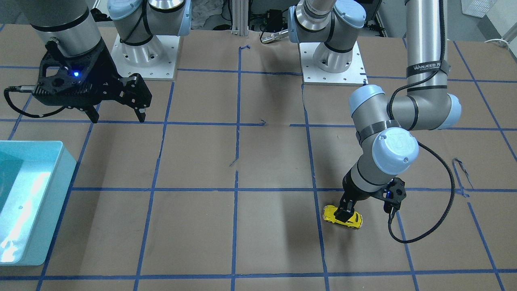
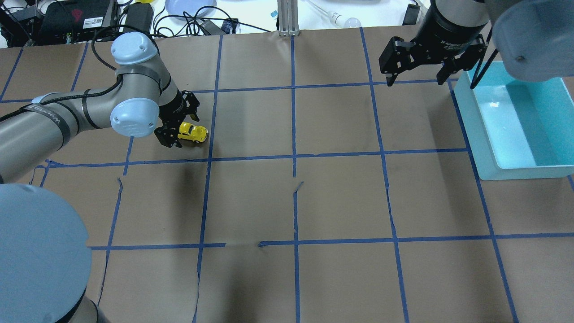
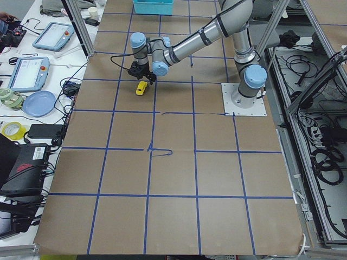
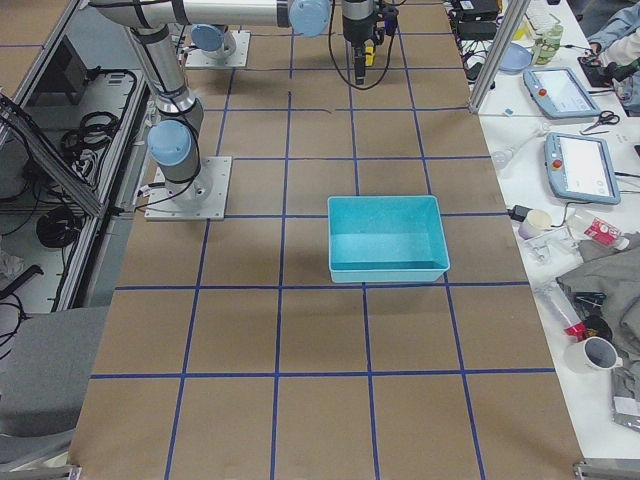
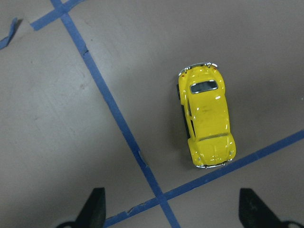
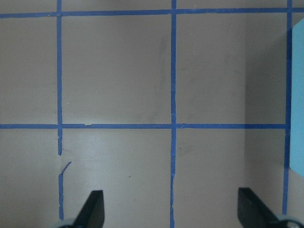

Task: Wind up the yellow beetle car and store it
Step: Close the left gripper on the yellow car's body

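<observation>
The yellow beetle car (image 2: 193, 133) stands on its wheels on the brown table, next to a blue tape crossing; it also shows in the front view (image 1: 342, 217) and the left wrist view (image 5: 208, 118). My left gripper (image 2: 172, 133) hovers low over it, open, with nothing between the fingers. In the left wrist view (image 5: 173, 206) the car lies just beyond the fingertips, slightly to the right. In the front view, one finger (image 1: 347, 209) stands in front of the car. My right gripper (image 2: 415, 82) is open and empty, above the table beside the teal bin (image 2: 480, 148).
The teal bin (image 1: 60, 178) looks empty and sits on my right side; its edge shows in the right wrist view (image 6: 298, 95). Blue tape lines grid the brown paper. Cables, tablets and clutter lie beyond the table's far edge (image 2: 134, 18).
</observation>
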Available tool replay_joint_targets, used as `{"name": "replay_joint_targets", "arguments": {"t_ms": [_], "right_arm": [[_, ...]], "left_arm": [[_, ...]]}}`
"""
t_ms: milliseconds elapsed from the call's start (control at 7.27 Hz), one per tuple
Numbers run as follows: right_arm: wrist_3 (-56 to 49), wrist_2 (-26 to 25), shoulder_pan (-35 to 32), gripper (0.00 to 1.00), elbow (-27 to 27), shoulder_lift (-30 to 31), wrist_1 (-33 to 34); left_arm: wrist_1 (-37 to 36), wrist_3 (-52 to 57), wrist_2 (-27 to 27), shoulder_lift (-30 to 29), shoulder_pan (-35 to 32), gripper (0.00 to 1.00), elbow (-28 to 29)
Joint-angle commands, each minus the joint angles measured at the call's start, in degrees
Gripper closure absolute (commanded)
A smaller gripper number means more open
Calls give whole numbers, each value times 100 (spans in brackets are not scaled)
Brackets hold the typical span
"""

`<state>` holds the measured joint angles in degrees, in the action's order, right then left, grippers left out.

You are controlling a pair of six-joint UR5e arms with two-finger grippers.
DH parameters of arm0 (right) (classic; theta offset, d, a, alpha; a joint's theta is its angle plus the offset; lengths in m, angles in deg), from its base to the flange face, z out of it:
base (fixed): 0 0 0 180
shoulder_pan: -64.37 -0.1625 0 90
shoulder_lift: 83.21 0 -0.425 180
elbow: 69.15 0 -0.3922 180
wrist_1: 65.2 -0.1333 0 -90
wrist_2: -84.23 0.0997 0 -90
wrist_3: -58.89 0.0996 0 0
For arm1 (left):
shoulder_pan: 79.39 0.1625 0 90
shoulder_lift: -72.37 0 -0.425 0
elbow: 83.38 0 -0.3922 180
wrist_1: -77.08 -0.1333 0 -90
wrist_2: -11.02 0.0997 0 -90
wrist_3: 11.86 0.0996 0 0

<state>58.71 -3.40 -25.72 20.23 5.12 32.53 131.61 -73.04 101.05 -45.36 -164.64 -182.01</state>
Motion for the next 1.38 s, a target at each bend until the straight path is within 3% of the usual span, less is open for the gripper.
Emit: {"name": "replay_joint_targets", "arguments": {"t_ms": [0,412,550,688,962,1100,1238], "right_arm": [[-9,17,0,0,9,-9,-9],[-18,88,9,0,114,0,0],[-18,88,9,0,114,0,0],[-52,97,9,0,114,0,0],[-62,88,0,0,114,9,0],[-62,88,0,0,114,9,0],[-62,88,0,0,114,18,0]], "left_arm": [[-441,-25,5,-197,0,0,11],[-487,-104,5,-250,9,0,37],[-643,-261,5,-259,78,8,28],[-688,-280,-21,-268,131,44,28],[-663,-333,-39,-285,123,82,11],[-654,-394,-352,-286,132,100,-7],[-636,-481,-590,-277,123,100,2]]}}
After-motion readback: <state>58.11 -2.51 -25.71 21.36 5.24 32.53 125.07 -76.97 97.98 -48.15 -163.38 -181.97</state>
